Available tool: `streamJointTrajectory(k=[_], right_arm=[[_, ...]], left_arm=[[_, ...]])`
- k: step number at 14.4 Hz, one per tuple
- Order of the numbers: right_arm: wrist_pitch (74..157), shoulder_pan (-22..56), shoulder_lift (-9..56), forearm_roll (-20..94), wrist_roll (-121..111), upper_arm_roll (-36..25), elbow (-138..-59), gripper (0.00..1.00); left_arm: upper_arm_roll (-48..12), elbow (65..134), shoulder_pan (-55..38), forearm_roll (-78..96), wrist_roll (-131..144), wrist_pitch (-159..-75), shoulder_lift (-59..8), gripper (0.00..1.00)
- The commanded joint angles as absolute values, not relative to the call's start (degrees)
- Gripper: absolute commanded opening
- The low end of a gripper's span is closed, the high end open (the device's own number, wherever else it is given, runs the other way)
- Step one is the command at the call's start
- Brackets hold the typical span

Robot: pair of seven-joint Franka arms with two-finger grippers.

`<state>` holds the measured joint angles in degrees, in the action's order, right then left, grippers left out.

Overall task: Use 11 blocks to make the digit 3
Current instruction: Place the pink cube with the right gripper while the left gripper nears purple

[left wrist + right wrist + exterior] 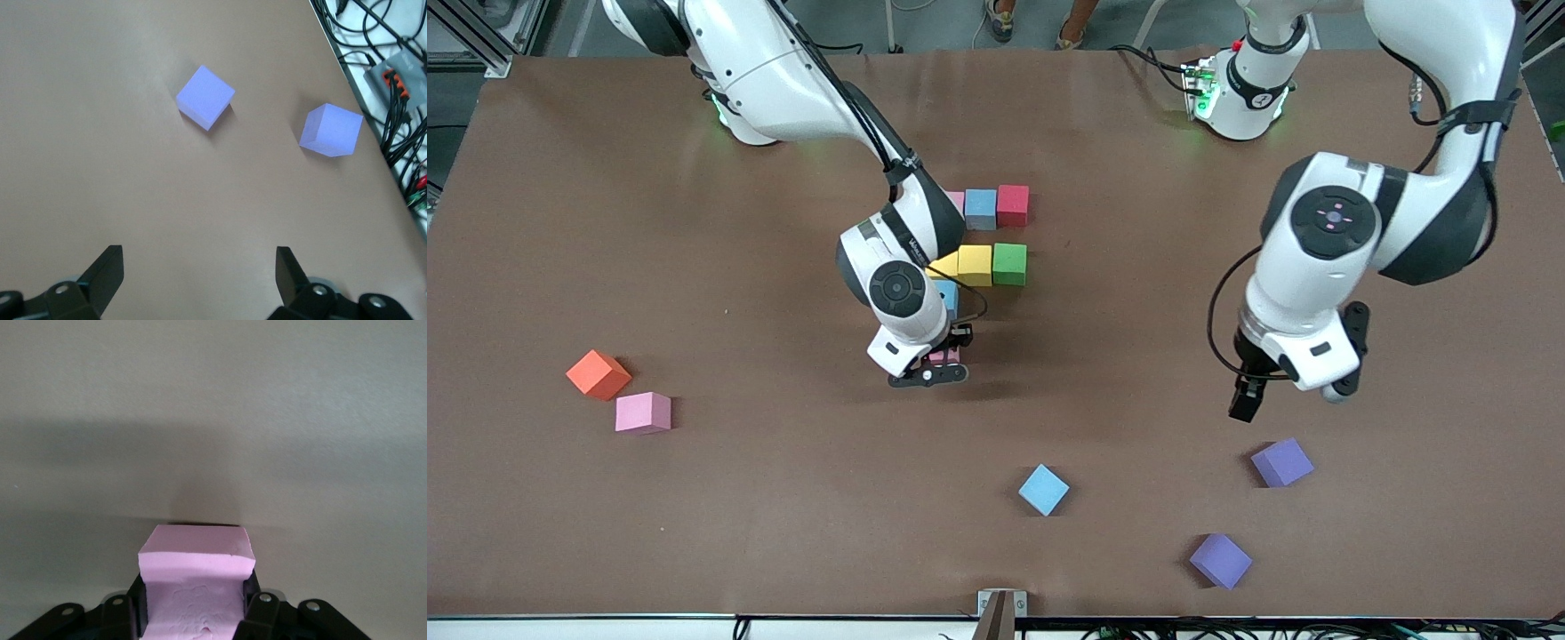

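Front view shows the digit 3 partly built near the middle of the brown table [560, 222]: a top row with a matte light blue foam cube [980, 209] and a red foam cube [1013, 205], plus a sliver of pink at the arm's edge; a green foam cube [1009, 264] beside a yellow foam cube [975, 265] in the row below; and another light blue cube [946, 294] half hidden by the right arm. How many cubes the arm covers cannot be told. The right end effector [938, 364] is closed on a pink foam cube [197, 577], low at the figure's open end, apparently about to set it down. The left end effector [1249, 400] moves with fingers spread wide and empty over two loose purple foam cubes [205, 97] [330, 130] toward the table's front edge. A stray light blue cube [1043, 490] lies near that edge, and a second pink cube [643, 412] sits by the unwanted orange cube [598, 374] toward the right arm's end. Most of the work looks done; about three cubes remain, counting the held one.
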<state>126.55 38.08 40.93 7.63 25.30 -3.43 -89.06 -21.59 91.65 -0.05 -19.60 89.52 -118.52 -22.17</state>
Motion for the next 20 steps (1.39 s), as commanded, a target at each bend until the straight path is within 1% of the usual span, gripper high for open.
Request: streamJointTrajectory(k=[1,5,8,11,15,17,20], right_arm=[[127.7,38.2,37.2,8.0,25.3,-3.4,-93.8,0.45],[128.1,38.5,37.4,8.0,25.6,-3.3,-94.1,0.45],[133.6,38.9,37.3,8.0,25.7,-2.9,-97.3,0.45],[133.9,39.3,37.1,8.0,25.7,-2.9,-97.8,0.45],[133.8,39.3,35.2,8.0,25.4,-2.9,-99.4,0.45],[133.9,39.2,35.2,7.9,25.3,-2.9,-99.8,0.45],[133.9,39.3,35.2,8.0,25.5,-2.9,-99.9,0.45]], left_arm=[[-21.7,88.3,1.7,-16.8,75.6,-115.8,-24.3,1.0],[-20.0,88.6,4.2,-15.3,57.9,-115.6,-25.2,1.0],[-20.0,89.0,6.3,-15.4,50.3,-115.6,-26.0,1.0],[-20.0,88.7,9.0,-16.0,45.4,-116.6,-29.0,1.0],[-20.0,88.8,10.9,-17.3,41.8,-124.9,-34.9,1.0],[-20.0,88.8,12.3,-22.3,41.1,-128.7,-38.0,1.0],[-20.0,88.5,12.7,-23.4,40.9,-135.8,-41.3,1.0]])
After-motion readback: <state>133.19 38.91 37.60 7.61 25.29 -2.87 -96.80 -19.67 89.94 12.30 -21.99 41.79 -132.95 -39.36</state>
